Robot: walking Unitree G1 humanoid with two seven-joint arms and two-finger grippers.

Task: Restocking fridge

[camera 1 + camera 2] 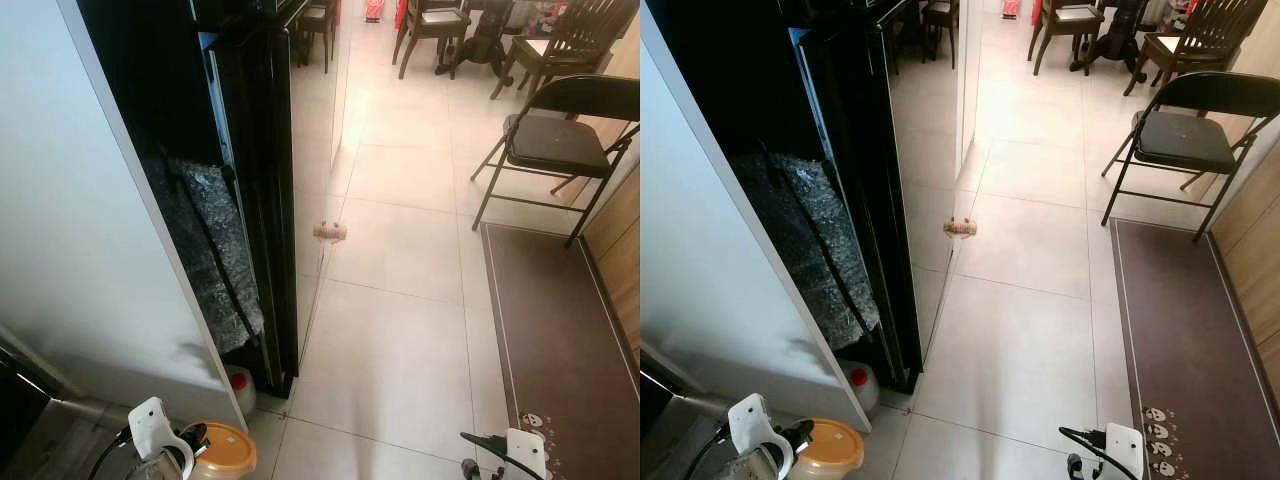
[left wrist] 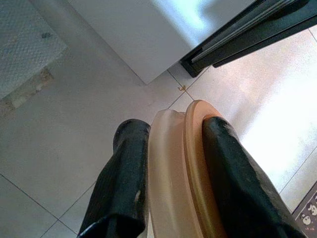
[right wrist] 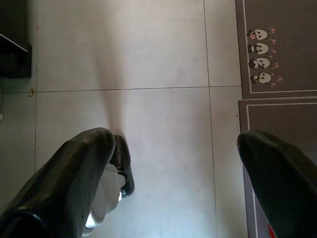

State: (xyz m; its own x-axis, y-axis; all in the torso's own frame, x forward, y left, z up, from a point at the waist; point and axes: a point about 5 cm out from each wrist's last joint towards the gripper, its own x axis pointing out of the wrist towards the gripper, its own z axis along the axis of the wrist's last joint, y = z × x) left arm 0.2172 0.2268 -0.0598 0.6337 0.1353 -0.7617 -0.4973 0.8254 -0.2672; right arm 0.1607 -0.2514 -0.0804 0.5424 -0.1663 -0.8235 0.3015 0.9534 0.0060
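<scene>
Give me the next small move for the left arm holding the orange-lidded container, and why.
Probably keep the left gripper shut on the orange-lidded container and turn toward the black fridge on the robot's left. The container is clamped between both fingers, low beside the fridge's base, not yet facing a shelf. The right gripper hangs open over bare floor tiles, free for the door.

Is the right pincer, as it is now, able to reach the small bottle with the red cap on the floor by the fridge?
Probably not. The right pincer hangs open over bare tiles near the mat, while the bottle sits at the fridge corner on the robot's left, behind the left pincer and its tub.
</scene>
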